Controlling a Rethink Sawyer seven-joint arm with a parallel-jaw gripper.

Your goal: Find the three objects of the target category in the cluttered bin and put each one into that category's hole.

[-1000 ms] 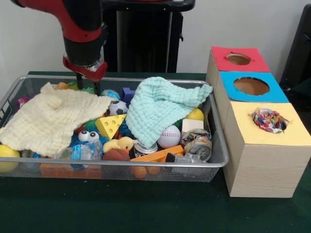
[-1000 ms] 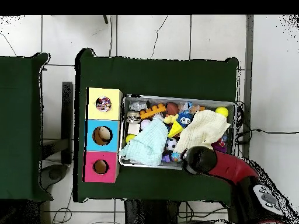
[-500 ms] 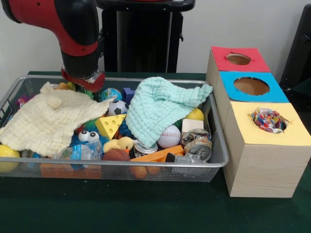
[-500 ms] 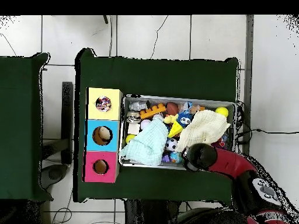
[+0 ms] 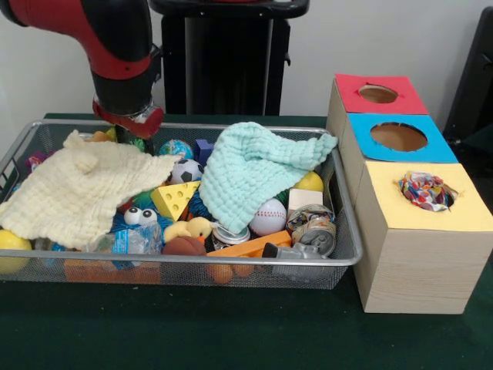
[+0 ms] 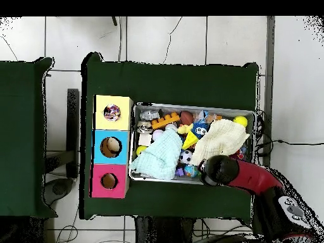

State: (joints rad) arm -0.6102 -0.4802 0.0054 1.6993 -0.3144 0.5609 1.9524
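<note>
- Three holes top the wooden sorting box (image 5: 416,254) at the right of the front view: a red-faced one (image 5: 377,94), a blue-faced one (image 5: 398,136) and a yellow-faced one (image 5: 426,190), the last stuffed with a multicoloured crumpled object.
- Beside the box, a wire mesh bin (image 5: 339,258) sits on the green desk (image 5: 231,331), crowded with toys.
- Two cloths lie over the clutter: a cream one (image 5: 73,193) on the left, a mint-green one (image 5: 254,169) draped toward the right.
- Between and below them show a soccer ball (image 5: 185,171), a cheese wedge (image 5: 176,200), a baseball (image 5: 269,216), a yellow duck (image 5: 189,229), a blue googly-eyed toy (image 5: 139,217), crushed cans (image 5: 314,227) and an orange block (image 5: 250,247).
- A small globe ball (image 5: 175,148) and a blue block (image 5: 203,149) rest by the far rim; a yellow ball (image 5: 11,250) sits in the near left corner.
- The hand (image 5: 132,139) of the red and black arm dips into the far left part of the bin, just behind the cream cloth; its fingers are spread, their tips hidden among the items, so I cannot tell whether they are pinching anything.
</note>
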